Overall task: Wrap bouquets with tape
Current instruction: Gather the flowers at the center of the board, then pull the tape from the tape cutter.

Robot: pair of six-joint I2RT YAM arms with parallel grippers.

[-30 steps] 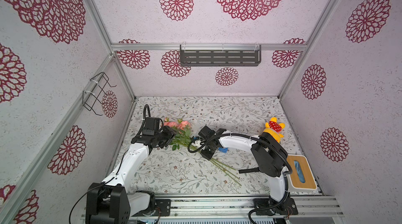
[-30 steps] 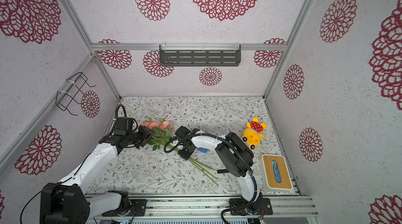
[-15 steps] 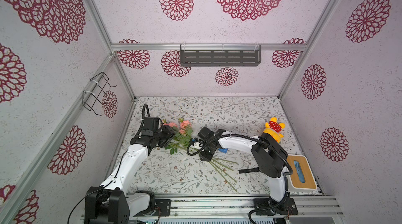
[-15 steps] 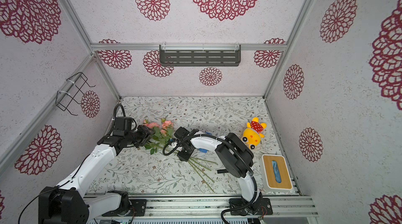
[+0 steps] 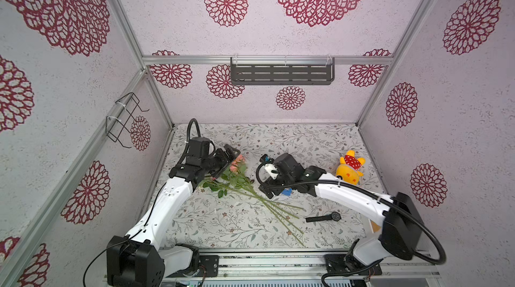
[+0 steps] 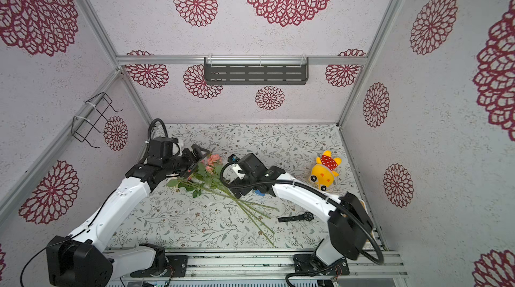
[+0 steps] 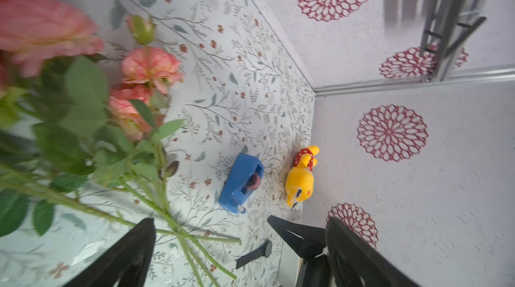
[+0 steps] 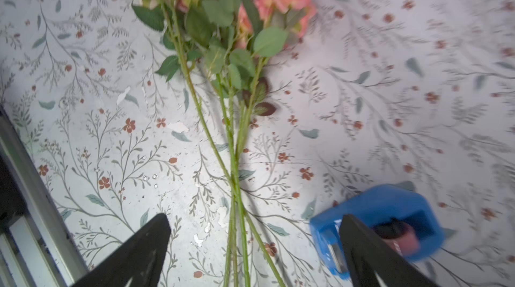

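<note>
Though poised close to the bouquet (image 5: 240, 185), clamped on nothing at either gripper.
Far left: left gripper (image 7: 210, 218), jaws spread wide and empty, just beside the pink blooms. Next, bouquet flat on the table (image 5: 223, 224), heads toward the left arm, stems crossing, then fanning toward the front right. Then right gripper (image 8: 255, 216), jaws likewise parted, stems lying well below them unclamped. Just beside one finger, blue tape dispenser (image 8: 376, 210) with reddish roll, on the table. Farther right, black wristwatch (image 5: 324, 217) near the stem ends; yellow plush toy (image 5: 348, 171) near the right wall.
</note>
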